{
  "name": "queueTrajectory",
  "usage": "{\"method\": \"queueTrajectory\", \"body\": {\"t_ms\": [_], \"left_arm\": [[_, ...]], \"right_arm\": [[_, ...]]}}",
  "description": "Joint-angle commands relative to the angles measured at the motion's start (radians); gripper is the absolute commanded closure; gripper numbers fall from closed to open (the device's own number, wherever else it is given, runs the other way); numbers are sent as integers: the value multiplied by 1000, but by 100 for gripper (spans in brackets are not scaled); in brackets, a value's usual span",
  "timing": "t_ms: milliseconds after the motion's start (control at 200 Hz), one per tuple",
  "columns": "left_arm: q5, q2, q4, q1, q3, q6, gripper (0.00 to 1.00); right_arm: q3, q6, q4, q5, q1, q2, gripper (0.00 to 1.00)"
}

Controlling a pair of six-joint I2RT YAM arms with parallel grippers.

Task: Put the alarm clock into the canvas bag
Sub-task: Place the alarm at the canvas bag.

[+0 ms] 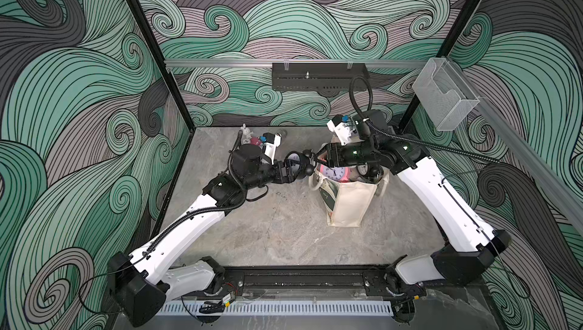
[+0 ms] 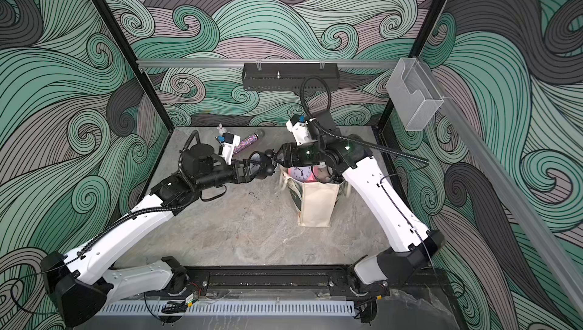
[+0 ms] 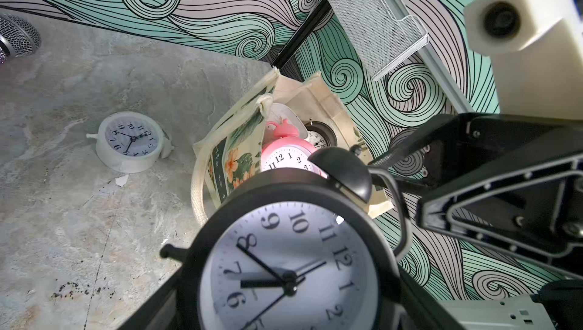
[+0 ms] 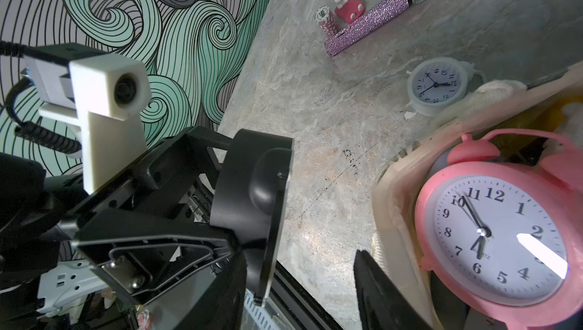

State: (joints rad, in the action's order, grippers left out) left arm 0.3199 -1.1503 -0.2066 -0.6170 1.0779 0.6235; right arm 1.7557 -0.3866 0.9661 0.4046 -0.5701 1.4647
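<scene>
Left jaws: left gripper (image 1: 290, 170) pinches the black alarm clock (image 3: 284, 265), held clear of the surface (image 1: 284, 233).
Right jaws: right gripper (image 1: 320, 158) at the clock's top; whether it is gripping cannot be told.
Bag: canvas bag (image 1: 347, 205) upright toward the surface's right edge, just beside the clock; pink clock (image 1: 336, 172) inside.

I'm looking into a robot lab cell: swirl-printed panels (image 1: 284, 28) close three sides, framed by black frame posts (image 1: 148, 38) and a silver rail (image 1: 220, 63). My left arm (image 1: 189, 227) and right arm (image 1: 448, 199) sit on a black base track (image 1: 299, 281), a slotted cable duct (image 1: 284, 308) beside it, at a stone-look tabletop (image 1: 284, 233).
</scene>
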Motion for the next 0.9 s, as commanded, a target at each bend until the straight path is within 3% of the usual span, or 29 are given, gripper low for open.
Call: {"method": "queueTrajectory", "body": {"t_ms": [0, 115, 325, 740, 851, 896], "left_arm": [[-13, 2, 46, -9, 44, -5, 42], [-19, -3, 51, -13, 46, -1, 42], [-30, -7, 51, -26, 45, -10, 42], [-45, -9, 52, -30, 45, -17, 41], [-55, -2, 45, -30, 47, -42, 27], [-68, 4, 36, -30, 47, -65, 3]], "right_arm": [[24, -9, -14, 17, -10, 16, 50], [24, -16, -16, 18, -13, 26, 55], [20, -24, -22, 22, -18, 29, 76], [8, -48, -30, 34, -22, 25, 100], [32, -28, -4, 15, -13, 11, 100], [52, -12, 18, -7, 0, -3, 100]]}}
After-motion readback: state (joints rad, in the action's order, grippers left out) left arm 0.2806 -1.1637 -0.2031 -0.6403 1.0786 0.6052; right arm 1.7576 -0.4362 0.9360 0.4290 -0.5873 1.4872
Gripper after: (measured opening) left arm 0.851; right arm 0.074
